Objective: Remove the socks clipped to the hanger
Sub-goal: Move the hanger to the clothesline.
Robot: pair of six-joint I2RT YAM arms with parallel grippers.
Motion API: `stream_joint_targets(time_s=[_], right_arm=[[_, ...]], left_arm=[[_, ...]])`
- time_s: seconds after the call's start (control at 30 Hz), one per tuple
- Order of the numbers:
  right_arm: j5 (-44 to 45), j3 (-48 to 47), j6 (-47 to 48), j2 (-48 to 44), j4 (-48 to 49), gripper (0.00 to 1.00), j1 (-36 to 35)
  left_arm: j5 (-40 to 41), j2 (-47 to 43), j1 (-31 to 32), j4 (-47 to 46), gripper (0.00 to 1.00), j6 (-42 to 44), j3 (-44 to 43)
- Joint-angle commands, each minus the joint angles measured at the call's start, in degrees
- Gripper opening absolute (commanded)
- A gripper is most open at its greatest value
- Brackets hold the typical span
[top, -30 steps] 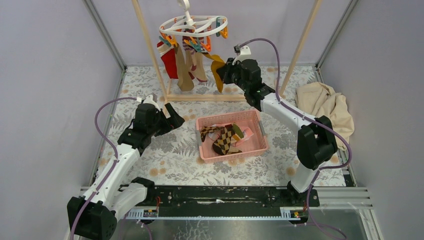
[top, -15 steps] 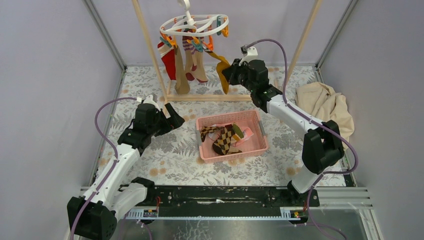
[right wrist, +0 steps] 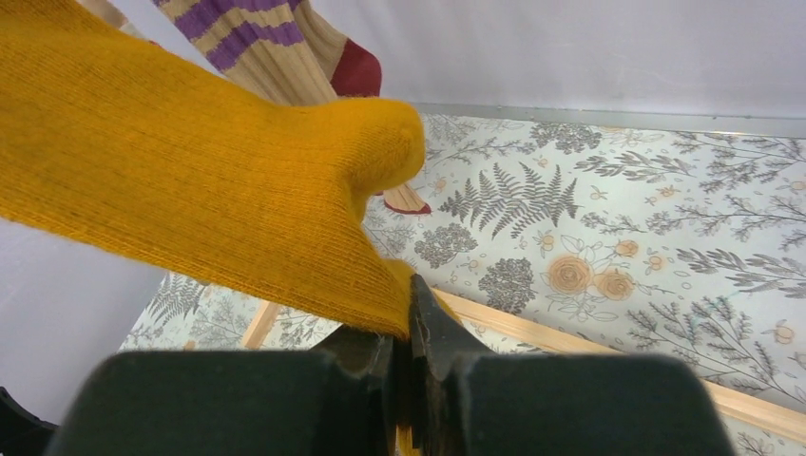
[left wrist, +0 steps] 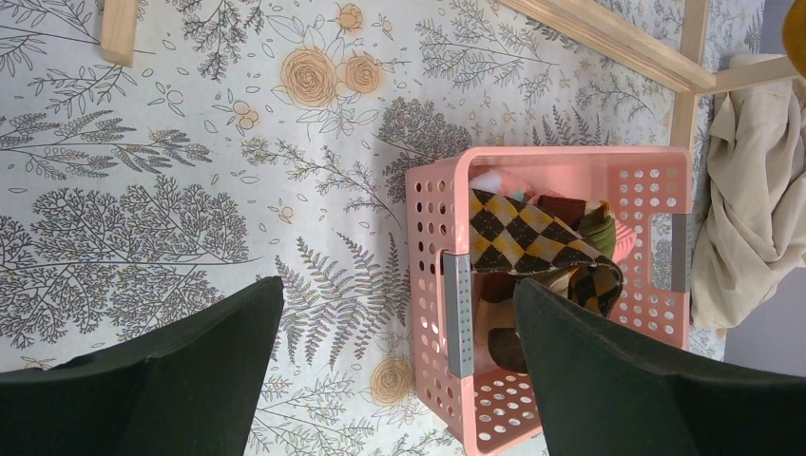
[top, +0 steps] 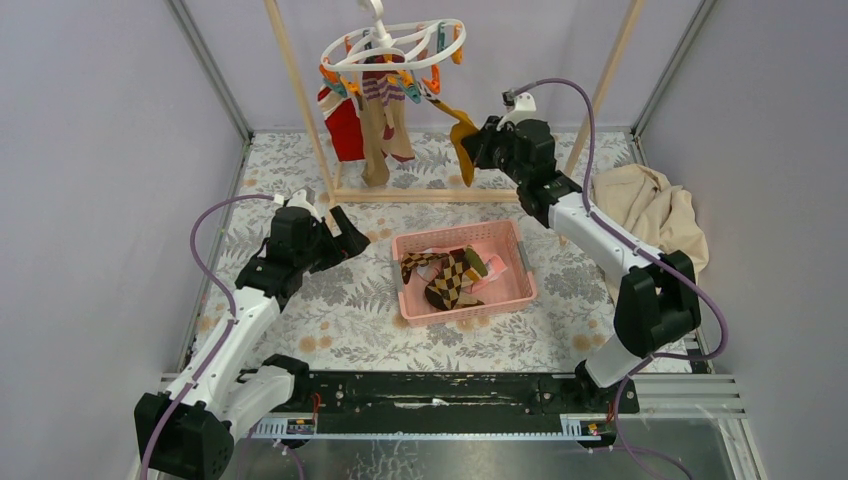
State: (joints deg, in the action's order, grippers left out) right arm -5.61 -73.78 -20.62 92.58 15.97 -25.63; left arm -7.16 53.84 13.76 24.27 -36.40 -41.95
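Right tool (top: 478,152) pinching mustard sock (top: 458,120), slanting up-left to hanger (top: 380,42), seemingly clipped

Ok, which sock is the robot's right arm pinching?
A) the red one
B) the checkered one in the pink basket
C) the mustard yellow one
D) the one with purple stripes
C: in the right wrist view, the right tool is shut on the mustard yellow fabric sock, whose cloth runs right down into its closed tips.

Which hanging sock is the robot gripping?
The yellow sock, stretched sideways from the hanger and pinched in the right gripper; the other socks hang straight down.
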Motion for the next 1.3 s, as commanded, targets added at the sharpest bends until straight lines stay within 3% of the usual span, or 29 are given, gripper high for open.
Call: stream_joint_targets(time_s=[0.0,1.27], right_arm=[[-0.4,0.4,-0.7,-3.2,1.8,0.09,1.9],[-4.1,-2.7,-3.3,-3.7,-0.4,0.10,11.5]], left_arm=[[-0.7,0.3,-0.3,-0.1,0.99,0.3,0.0],[-0.6,1.9,-0.3,-3.0,0.99,0.3,-0.4]])
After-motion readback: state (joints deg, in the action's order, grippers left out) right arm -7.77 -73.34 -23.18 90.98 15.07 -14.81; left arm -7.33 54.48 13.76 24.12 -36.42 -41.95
